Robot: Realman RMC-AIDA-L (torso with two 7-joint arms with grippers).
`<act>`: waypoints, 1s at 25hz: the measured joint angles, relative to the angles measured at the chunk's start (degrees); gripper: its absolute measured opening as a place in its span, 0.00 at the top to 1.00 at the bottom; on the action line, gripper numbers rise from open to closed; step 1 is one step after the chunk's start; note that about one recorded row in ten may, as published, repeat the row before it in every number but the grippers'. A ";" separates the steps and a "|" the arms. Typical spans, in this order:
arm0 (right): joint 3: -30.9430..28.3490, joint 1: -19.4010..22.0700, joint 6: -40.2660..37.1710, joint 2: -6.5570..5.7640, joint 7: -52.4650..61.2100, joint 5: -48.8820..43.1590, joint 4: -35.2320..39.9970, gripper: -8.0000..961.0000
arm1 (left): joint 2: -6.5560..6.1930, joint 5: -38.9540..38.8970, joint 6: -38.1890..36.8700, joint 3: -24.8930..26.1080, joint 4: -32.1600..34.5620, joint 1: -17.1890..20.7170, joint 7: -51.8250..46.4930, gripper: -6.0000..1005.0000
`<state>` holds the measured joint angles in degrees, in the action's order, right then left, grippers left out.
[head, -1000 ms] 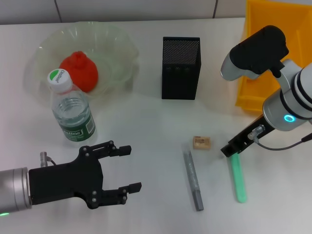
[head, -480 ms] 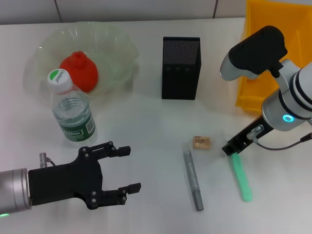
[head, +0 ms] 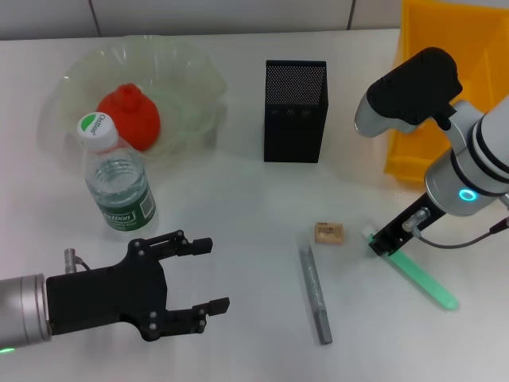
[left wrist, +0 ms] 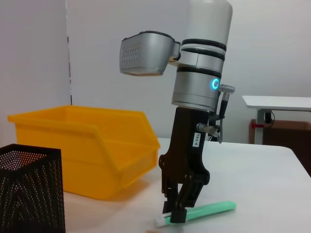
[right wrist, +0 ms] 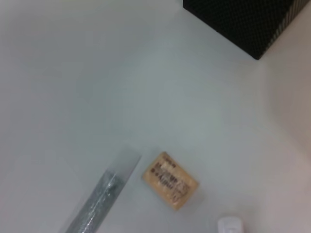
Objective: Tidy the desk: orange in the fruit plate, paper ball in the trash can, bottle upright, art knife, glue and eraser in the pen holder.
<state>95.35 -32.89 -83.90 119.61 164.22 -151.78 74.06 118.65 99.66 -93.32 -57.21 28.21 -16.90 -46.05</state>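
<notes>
My right gripper [head: 386, 243] is shut on the white-capped end of the green glue [head: 420, 274], which slants away from it low over the table; the left wrist view shows that gripper [left wrist: 177, 213] clamped on the glue [left wrist: 209, 209]. A beige eraser [head: 328, 232] and the grey art knife [head: 315, 294] lie just to its left. The black mesh pen holder [head: 295, 110] stands behind them. The orange [head: 129, 115] sits in the fruit plate [head: 187, 72]. The bottle [head: 115, 179] stands upright. My left gripper [head: 221, 274] hovers open near the front. The paper ball is out of view.
The yellow trash can [head: 421, 24] stands at the back right, partly behind my right arm. In the right wrist view the eraser [right wrist: 170, 180], the art knife's clear tip [right wrist: 97, 204] and a corner of the pen holder [right wrist: 243, 19] show.
The green glue has swung around its held end, from pointing at the table's front edge to slanting toward the front right. The left arm has not moved.
</notes>
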 joint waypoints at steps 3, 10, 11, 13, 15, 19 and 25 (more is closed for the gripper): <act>-0.38 0.39 -0.38 -0.04 -0.02 0.00 1.50 0.82 | -0.04 0.00 -0.12 0.00 0.00 0.08 0.00 0.22; -7.59 5.24 -4.88 -0.21 -1.07 0.51 18.93 0.82 | -0.09 0.79 -0.46 -0.18 0.00 0.21 0.00 0.22; -9.35 6.19 -4.78 -0.17 -1.53 0.83 22.19 0.82 | -0.09 0.79 -0.46 -0.18 0.00 0.21 0.00 0.22; -10.78 7.14 -4.34 -0.11 -2.12 1.63 24.66 0.82 | -0.09 1.29 -0.48 -0.18 0.00 0.20 0.00 0.22; -15.09 10.27 0.78 0.05 -5.73 7.80 31.02 0.82 | -0.08 1.51 -0.51 -0.18 0.00 0.20 0.00 0.22; -16.29 14.06 11.85 0.06 -13.43 17.69 31.65 0.82 | -0.03 1.51 -0.52 -0.18 0.00 0.20 0.00 0.22; -15.80 13.98 32.44 -0.10 -35.23 39.10 16.07 0.82 | -0.02 1.51 -0.54 -0.17 0.00 0.27 0.00 0.22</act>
<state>79.54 -18.91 -51.46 119.51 128.99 -112.68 90.13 118.63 101.17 -93.86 -57.39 28.21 -16.64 -46.05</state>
